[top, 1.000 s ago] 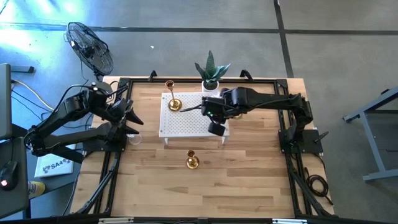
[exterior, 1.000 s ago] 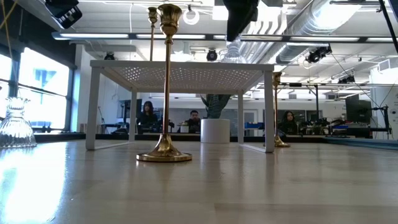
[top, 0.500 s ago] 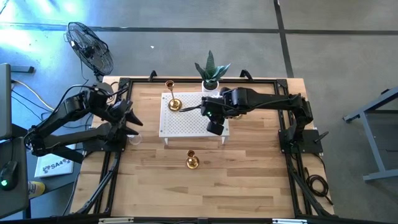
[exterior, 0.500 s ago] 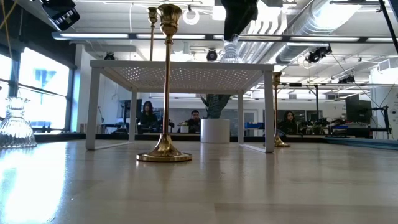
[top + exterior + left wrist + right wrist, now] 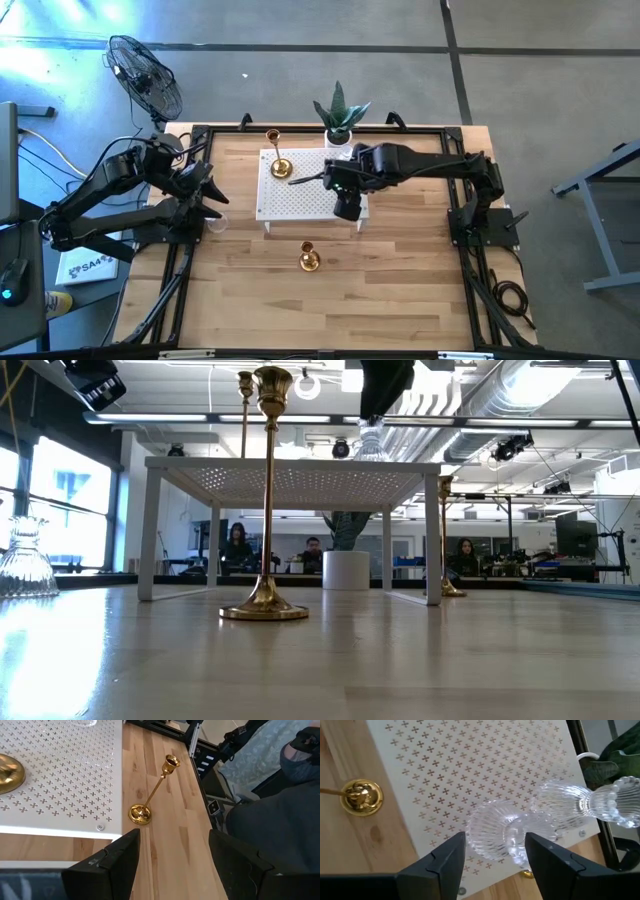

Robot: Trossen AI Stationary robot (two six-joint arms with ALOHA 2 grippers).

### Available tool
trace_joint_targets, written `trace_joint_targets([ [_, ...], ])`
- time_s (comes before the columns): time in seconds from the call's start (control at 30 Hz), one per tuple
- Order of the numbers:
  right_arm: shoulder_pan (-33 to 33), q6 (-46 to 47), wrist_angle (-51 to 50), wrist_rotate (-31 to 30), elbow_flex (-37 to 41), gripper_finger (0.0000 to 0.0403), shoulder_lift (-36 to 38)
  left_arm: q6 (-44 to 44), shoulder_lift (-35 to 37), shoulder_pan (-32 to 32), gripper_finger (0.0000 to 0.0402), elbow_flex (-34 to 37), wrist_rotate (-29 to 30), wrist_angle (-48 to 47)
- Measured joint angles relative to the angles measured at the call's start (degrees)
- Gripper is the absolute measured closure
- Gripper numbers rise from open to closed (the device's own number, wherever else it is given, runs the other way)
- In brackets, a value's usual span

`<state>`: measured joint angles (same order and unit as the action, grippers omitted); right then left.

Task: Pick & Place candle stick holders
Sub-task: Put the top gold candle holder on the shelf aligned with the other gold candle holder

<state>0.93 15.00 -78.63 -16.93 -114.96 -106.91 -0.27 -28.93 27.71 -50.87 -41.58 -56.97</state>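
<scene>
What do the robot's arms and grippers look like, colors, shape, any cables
Both arms are matte black, built of chunky jointed segments on black bases. The left gripper and the right gripper each end in two broad, flat, dark fingers with angular edges. Thin black cables run along the right arm, and more lie beside the left arm. No markings are readable.

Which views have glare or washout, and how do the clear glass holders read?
High view: blue-white glare washes the top-left floor. Low view: backlit by windows and ceiling lights, so the ribbed clear glass holder reads bright. Right wrist view: the clear glass holder blends into the white perforated stand.
</scene>
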Motion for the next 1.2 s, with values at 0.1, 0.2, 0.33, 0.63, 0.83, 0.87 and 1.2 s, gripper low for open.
trace_joint_targets([
  [0.1,0.0,0.0,0.0,-0.5,0.0,0.0203,0.1,0.0,0.0,0.0,0.017,0.0,0.0,0.0],
  [0.2,0.0,-0.1,0.1,-0.6,0.0,0.0203,0.5,0.0,0.0,0.0,0.017,0.0,0.0,0.0],
  [0.33,0.0,-0.1,0.1,-0.5,-0.1,0.0203,2.0,0.0,0.0,0.0,0.017,0.0,0.0,0.0],
  [0.63,1.3,-0.5,-0.6,2.2,-0.1,0.0203,8.5,0.0,0.0,0.0,0.017,0.0,0.1,-0.2],
  [0.83,1.4,5.2,-7.2,11.5,-0.1,0.0203,16.7,0.0,0.0,0.0,0.017,0.0,0.1,-0.2],
  [0.87,1.4,6.3,-8.5,12.3,-0.1,0.0203,17.9,0.0,0.0,0.0,0.017,0.0,0.1,-0.2],
  [1.2,10.1,29.4,-11.2,2.2,17.6,0.0203,31.0,0.3,0.0,0.0,0.017,-0.1,0.1,-4.2],
])
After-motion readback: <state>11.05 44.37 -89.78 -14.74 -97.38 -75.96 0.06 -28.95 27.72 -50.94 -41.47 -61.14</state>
